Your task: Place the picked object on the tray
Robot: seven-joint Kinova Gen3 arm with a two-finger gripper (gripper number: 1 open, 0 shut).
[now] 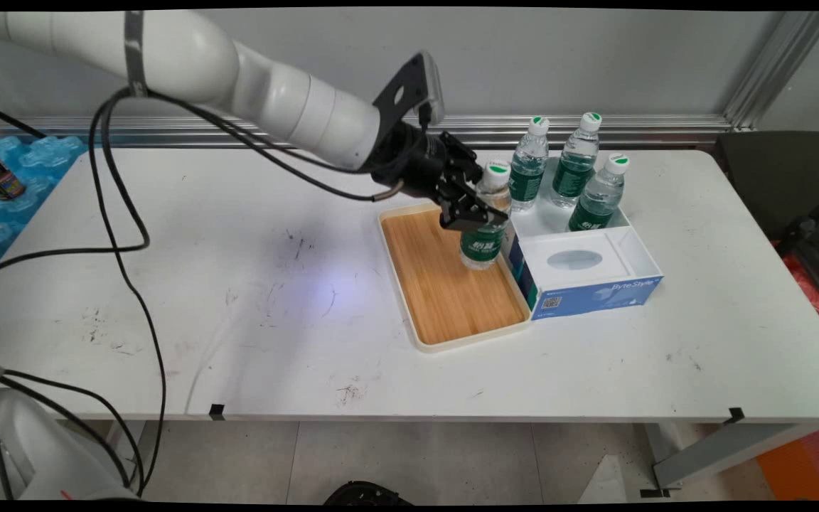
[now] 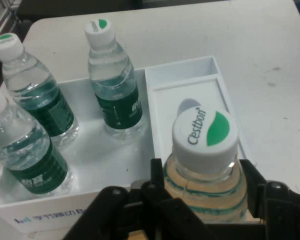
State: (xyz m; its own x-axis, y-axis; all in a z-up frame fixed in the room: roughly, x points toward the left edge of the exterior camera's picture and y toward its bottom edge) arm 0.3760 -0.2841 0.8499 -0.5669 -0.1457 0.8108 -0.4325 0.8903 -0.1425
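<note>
Black two-finger gripper (image 1: pixel 472 215) clenched on clear plastic water bottle with green label and white cap (image 1: pixel 486 217), fingers (image 2: pixel 157 187) pinching just below the cap. Bottle upright, long axis vertical, directly between the jaws, base over or on the wooden tray with cream rim (image 1: pixel 418 333); contact unclear. Just beyond the gripper: white-and-blue cardboard box (image 1: pixel 598 293) holding three matching bottles (image 2: pixel 112 80).
</note>
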